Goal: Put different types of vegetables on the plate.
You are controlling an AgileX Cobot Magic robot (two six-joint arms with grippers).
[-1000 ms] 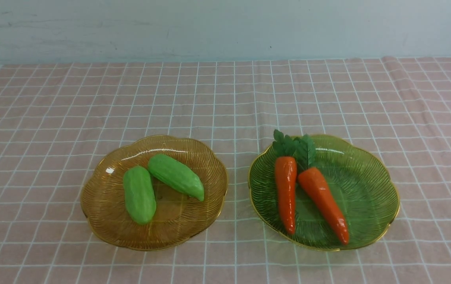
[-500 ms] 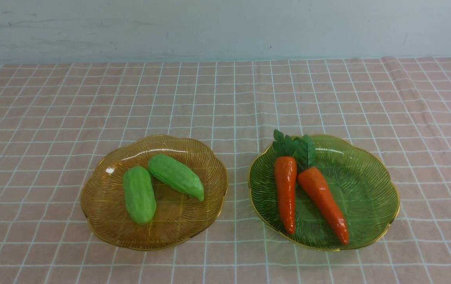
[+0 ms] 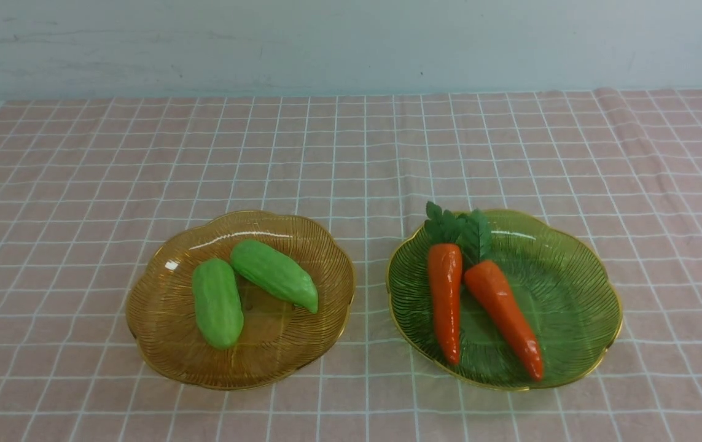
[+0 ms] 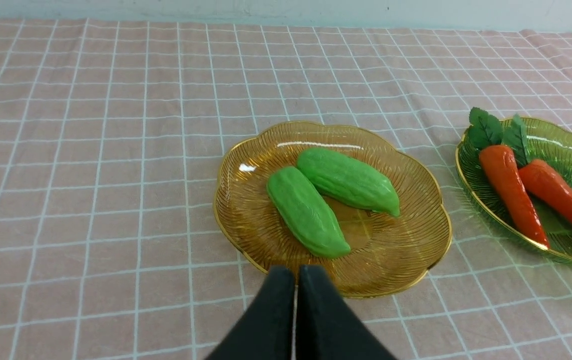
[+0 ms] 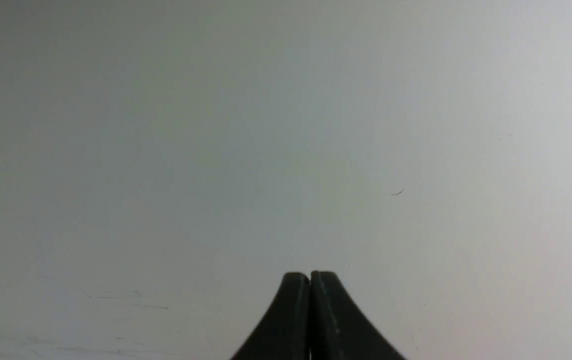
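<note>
Just ahead of my left tool (image 4: 296, 272), closed and empty: nearer gourd (image 4: 307, 212), long axis slanting away.
My right tool (image 5: 310, 277): closed, empty, farther off, I judge.

The table (image 3: 351, 153) wears a pink cloth (image 3: 80, 153) with white squares. Two plates sit on it near the front edge: a brown plate (image 3: 160, 344) toward the left side, a green plate (image 3: 572, 294) toward the right. They do not touch.

green gourd (image 3: 217, 303) touching 2nd gourd (image 3: 274, 275) on amber plate (image 3: 160, 319), orange carrot (image 3: 445, 298) by 2nd carrot (image 3: 503, 310) on grn plate (image 3: 572, 294)
</note>
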